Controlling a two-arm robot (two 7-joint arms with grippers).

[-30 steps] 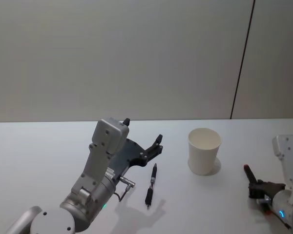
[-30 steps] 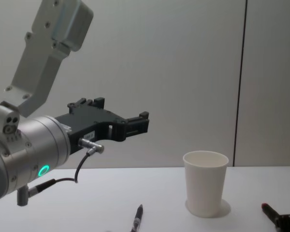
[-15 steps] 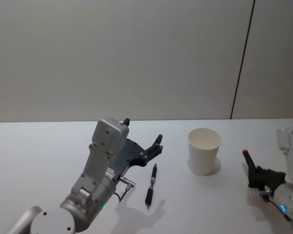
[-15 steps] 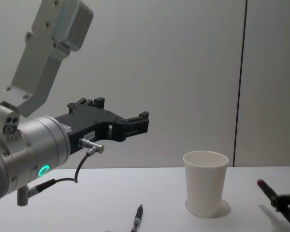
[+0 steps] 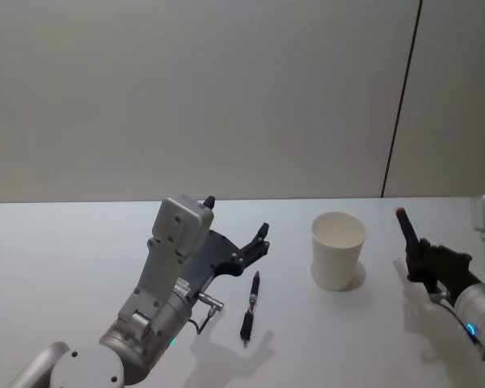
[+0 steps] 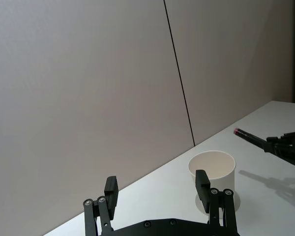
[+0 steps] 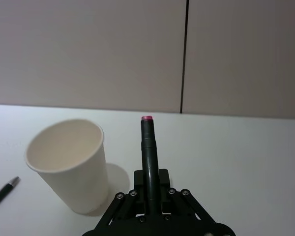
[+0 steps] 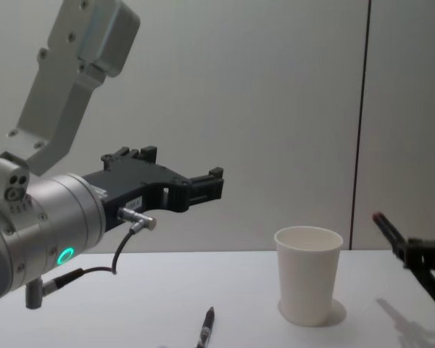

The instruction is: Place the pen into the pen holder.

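White and mostly bare, the surface (image 5: 56, 250) is met first. Over its near left part the left gripper (image 5: 237, 215) is held clear of it, the jaws spread wide with nothing between them. Just to the right of that gripper a second pen (image 5: 250, 307), dark, is laid flat on the surface, running roughly from near to far and touched by nothing.

On the right side the right gripper (image 7: 148, 199) is raised above the surface, its jaws clenched on the middle of the pen (image 7: 148, 147), which is dark with a red end. The pen is carried tilted, red end uppermost and leaning left toward the pen holder (image 5: 338, 250). This white paper cup is stood upright a little farther in, between the two grippers and nearer the right one. Its mouth is open and nothing is seen inside. The pen is kept to the right of the cup and apart from it. Farthest off, a grey panelled wall (image 5: 186, 97) is crossed by one dark vertical seam (image 5: 400, 97).

The step in hand is judged to be the carrying of the grasped pen toward the cup; insertion is not yet done. For the next move the pen would need to be brought over the mouth, turned nearer to vertical, lowered inside the rim, and only then released. Since so light a cup could be tipped, the rim should be avoided.
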